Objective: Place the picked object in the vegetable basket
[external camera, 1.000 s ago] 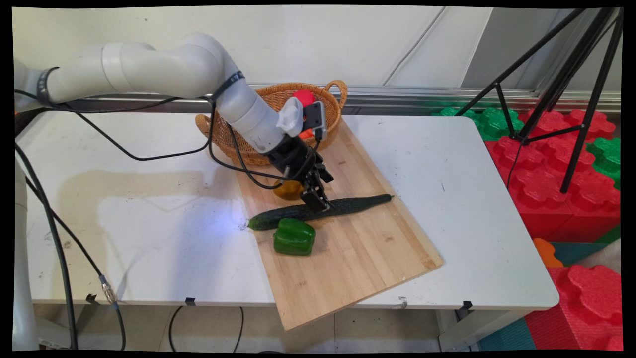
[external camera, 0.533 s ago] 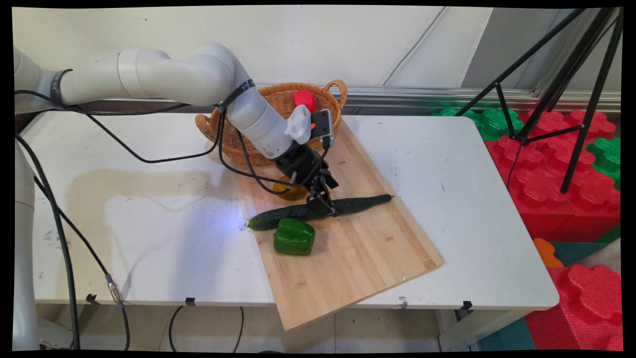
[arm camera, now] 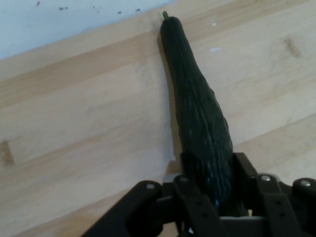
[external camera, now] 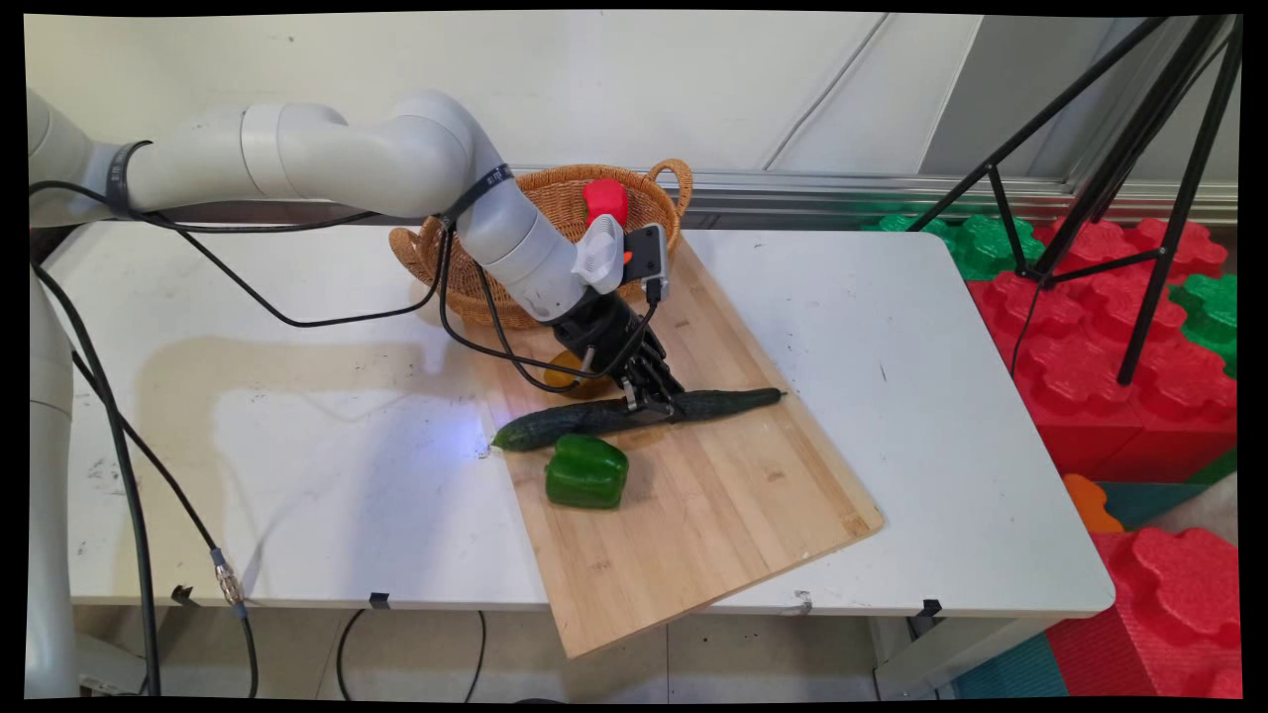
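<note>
The gripper (external camera: 654,404) was down on the wooden cutting board (external camera: 713,515), its two black fingers (arm camera: 247,170) closed onto the flanks of the dark green cucumber (external camera: 584,421), one on each side, near the middle of its length. In the hand view the cucumber (arm camera: 197,108) ran straight out from between the fingers toward its stalk end near the board's edge, with the board (arm camera: 74,123) bare on either side. A second before, the fingers had stood spread over the cucumber; half a second before, they had dropped around it; now they pinched it. The cucumber's end nearest the table's bare part had shifted slightly, so the grip seemed to have taken hold, though the cucumber lay on the board, not yet lifted.

Just on the near side of the fingers sat the green bell pepper (external camera: 586,472), close beside the cucumber but apart from it. Behind the fingers, partly hidden by the wrist, a small amber object (external camera: 570,371) rested on the board. Farther back stood the wicker basket (external camera: 466,277) with something red (external camera: 605,201) in it, and beyond the table's (external camera: 941,416) right end rose a black tripod (external camera: 1119,158) over red and green foam blocks (external camera: 1090,376)
</note>
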Motion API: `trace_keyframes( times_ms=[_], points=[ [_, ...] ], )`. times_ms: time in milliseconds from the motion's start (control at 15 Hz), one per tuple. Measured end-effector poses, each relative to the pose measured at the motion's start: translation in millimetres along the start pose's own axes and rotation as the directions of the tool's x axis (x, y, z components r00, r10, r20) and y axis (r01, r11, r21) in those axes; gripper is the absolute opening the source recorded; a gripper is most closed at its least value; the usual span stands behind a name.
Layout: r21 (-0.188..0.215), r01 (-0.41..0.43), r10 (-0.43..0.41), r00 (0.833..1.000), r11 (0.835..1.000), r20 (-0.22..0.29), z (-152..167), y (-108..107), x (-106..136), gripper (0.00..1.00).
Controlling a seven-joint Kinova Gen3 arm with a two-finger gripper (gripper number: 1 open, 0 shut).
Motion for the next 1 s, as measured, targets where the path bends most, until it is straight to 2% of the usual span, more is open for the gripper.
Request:
trace_keyframes(
  times_ms=[467,1000],
  points=[
    [0.01,0.051,-0.05,0.998,0.999,-0.04,-20,3,3,0.0],
    [0.025,0.08,-0.077,0.99,0.996,-0.119,-78,13,2,0.0]
  ],
)
